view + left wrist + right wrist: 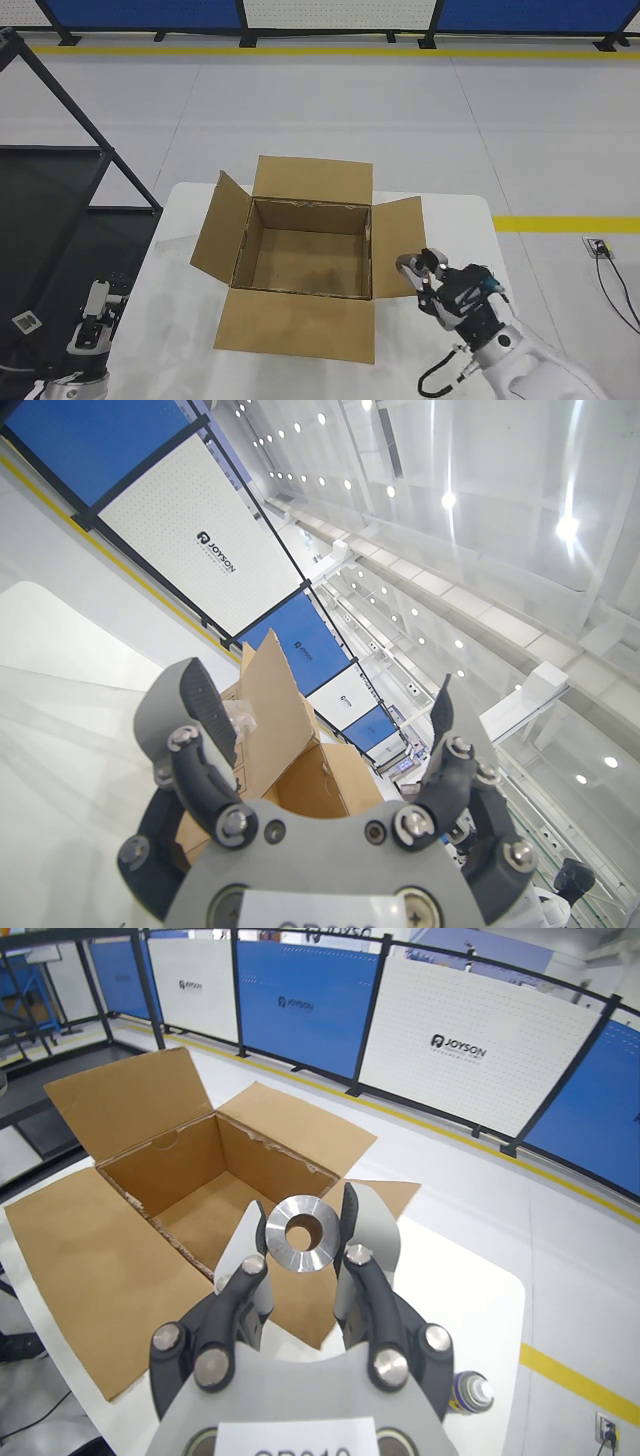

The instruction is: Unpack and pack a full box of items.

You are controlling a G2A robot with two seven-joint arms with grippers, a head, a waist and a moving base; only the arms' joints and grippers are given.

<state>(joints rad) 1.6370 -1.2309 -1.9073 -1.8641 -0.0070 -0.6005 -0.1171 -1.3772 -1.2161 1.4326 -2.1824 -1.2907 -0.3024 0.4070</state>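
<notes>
Obs. 1: The metal ring [300, 1240] sits clamped between the jaws of the right gripper [303, 1209]. The pads bear on opposite sides of its rim, and its flat face and bore are turned back toward the wrist. We judge the rim grip is chosen because the flat faces give the pads nothing to close across, and it should let the ring drop free on release.

Obs. 2: Just ahead of and below the jaws lies the box [150, 1168], with all flaps folded out. The ring hangs over the nearest flap [295, 1313], short of the opening. We judge it is held high there to clear the cardboard edge.

Obs. 3: The top view shows the box floor bare, so we read the box as empty. We cannot say from this whether the ring is going in or coming out.

Obs. 4: The left gripper [320, 680] has its jaws wide apart with nothing between them. It is parked at the table [180, 300] edge, well away from the ring, and an outer wall of the box lies beyond its jaws.

Obs. 5: The right wrist view alone resolves the ring's bore. It also shows a spray can [472, 1393] behind the jaws, on the table. The left wrist view alone shows the outside of the box.
</notes>
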